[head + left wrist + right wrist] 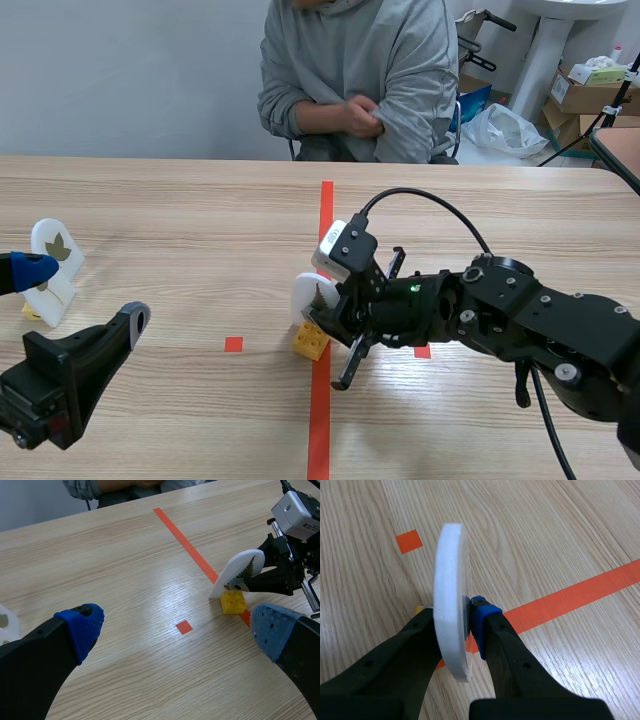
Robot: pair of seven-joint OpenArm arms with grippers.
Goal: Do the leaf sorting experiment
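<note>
Right gripper (452, 616): pinching the white disc (451, 580) by its lower part, one finger on each flat face, with a blue pad (481, 611) pressed against one face.
White disc: upright on edge, at the long red tape line (321, 420) near the middle of the table (180, 210). It sits just over a yellow brick (233, 601).
Left gripper (175, 629): spread wide and holding nothing, low over the table on the robot's left, well apart from the disc.
Open room: wood with a small red square mark (233, 344) lies between the left gripper and the brick.
Second disc (52, 255): stands on the robot's far left. One blue-padded finger (30, 270) of the left gripper is just beside it; whether they touch cannot be told.
Edges: the table's far edge runs in front of a seated person (360, 80).
Markings: a green fern-like leaf is printed on the held disc's face, and a brown leaf on the second disc.
Writing: the print on a box (596, 73) beyond the table is too small to read.
</note>
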